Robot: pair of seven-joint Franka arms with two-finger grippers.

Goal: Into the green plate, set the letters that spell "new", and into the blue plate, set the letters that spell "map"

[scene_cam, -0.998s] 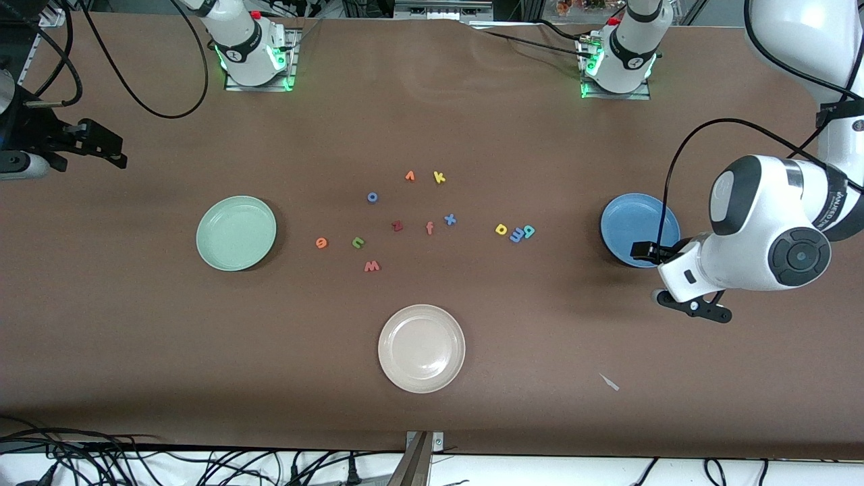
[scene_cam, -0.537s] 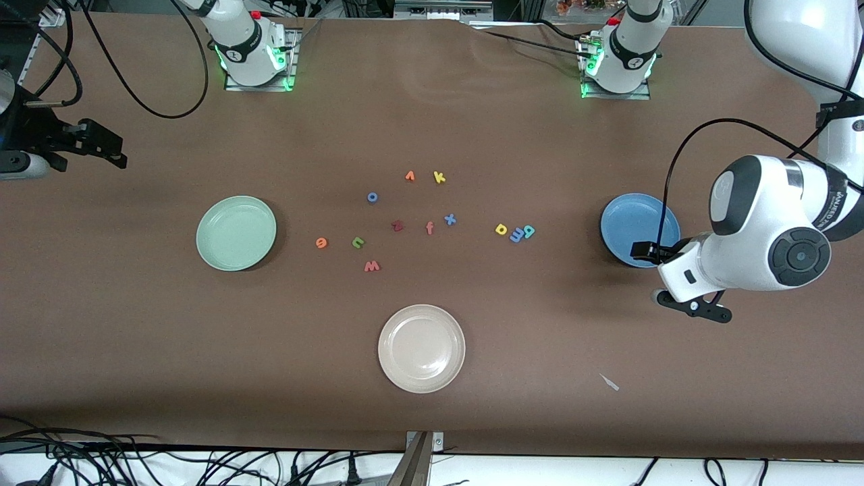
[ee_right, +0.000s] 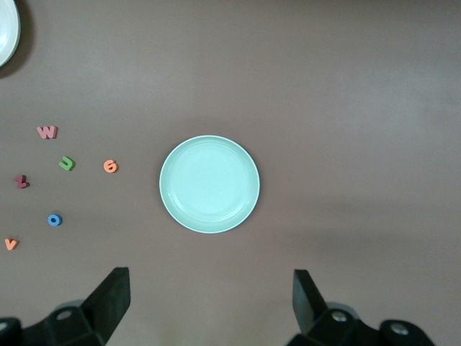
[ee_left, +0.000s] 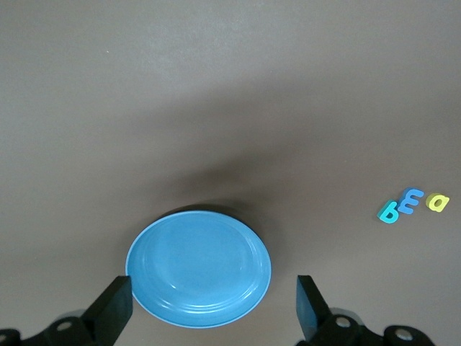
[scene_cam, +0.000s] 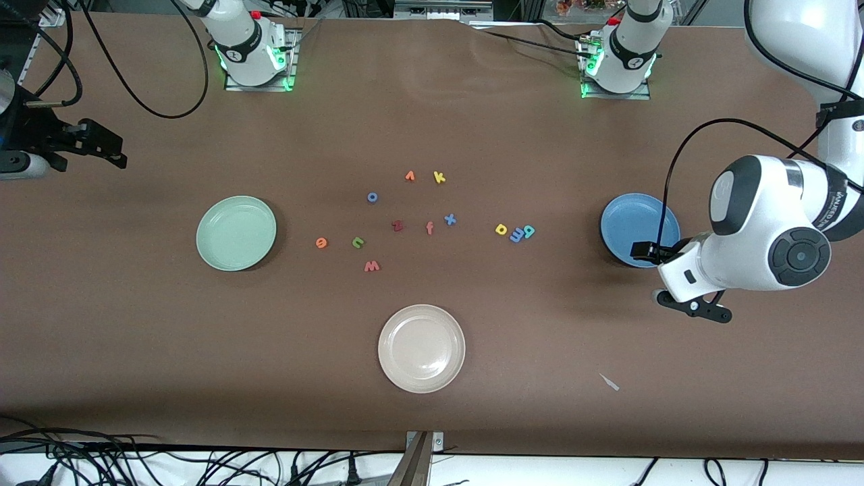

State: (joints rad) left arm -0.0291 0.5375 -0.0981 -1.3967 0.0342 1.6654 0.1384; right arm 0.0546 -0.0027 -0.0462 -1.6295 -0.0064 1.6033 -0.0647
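Front view: my left gripper hangs over the blue plate's edge, toward the left arm's end. My right gripper is up by the right arm's end, well apart from the green plate. Both arms wait. Orange e, green n & salmon w lie loose on the table between the green plate and the mid cluster. Yellow letter, blue E & teal letter sit bunched, near the blue plate. Beige plate is nearest the cam.

Left wrist view: my fingers spread wide, nothing in them, over the blue plate's edge.

Right wrist view: fingers wide apart, nothing held; green plate lies bare.
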